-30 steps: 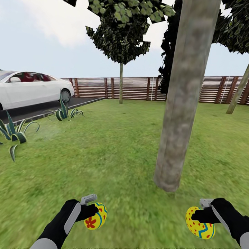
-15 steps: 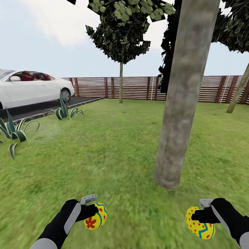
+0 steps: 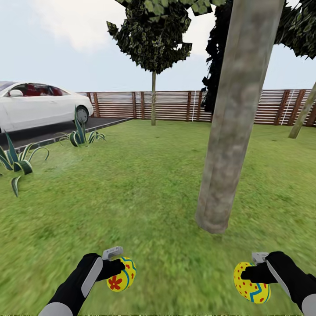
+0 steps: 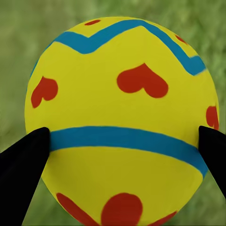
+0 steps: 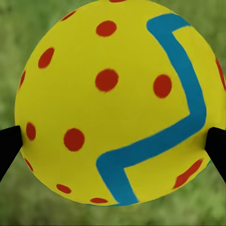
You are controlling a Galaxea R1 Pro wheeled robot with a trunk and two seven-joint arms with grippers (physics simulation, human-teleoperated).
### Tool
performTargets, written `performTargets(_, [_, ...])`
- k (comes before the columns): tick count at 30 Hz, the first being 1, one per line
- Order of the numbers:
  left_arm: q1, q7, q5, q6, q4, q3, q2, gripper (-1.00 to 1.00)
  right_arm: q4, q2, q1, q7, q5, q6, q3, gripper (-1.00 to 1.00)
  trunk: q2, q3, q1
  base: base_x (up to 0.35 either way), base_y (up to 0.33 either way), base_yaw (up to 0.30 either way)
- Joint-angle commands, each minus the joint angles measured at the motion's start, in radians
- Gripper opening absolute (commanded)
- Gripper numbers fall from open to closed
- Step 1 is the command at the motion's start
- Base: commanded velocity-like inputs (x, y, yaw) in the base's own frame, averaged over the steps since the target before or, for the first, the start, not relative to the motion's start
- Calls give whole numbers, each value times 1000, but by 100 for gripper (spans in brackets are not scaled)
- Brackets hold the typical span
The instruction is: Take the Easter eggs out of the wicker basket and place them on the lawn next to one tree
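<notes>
You hold 2 smooth, round yellow eggs above the lawn (image 3: 145, 184), which is bright green and a bit patchy. Your left gripper (image 3: 117, 268) is squeezed tight on the flower egg (image 3: 121, 274), which has red flowers and hearts and blue bands. In the left wrist view its black fingertips (image 4: 23, 162) press both sides of that egg. Your right gripper (image 3: 253, 274) is squeezed tight on the dotted egg (image 3: 250, 283), which has red dots and a blue zigzag.

The tree (image 3: 232, 118) has a straight, rough, grey-brown trunk. It stands in the grass just ahead, nearer to the dotted egg.

Since half a second ago, the whole view has tipped down a little. The dotted egg sits a bit more to the left now.
</notes>
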Motion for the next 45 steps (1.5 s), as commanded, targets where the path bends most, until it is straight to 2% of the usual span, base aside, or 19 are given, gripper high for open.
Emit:
performTargets(1, [0,10,11,3,-1,-2,0,-100,-1,-1,-1,-2,-6,4,5,-100,-1,-5,0,0,0,0])
performTargets(39, [0,9,13,3,-1,-2,0,-100,-1,0,-1,-2,-3,4,7,-100,-10,-152,17,0,0,0])
performTargets(45, [0,8,12,3,-1,-2,0,-100,-1,9,-1,-2,-3,4,7,-100,-11,-175,20,0,0,0])
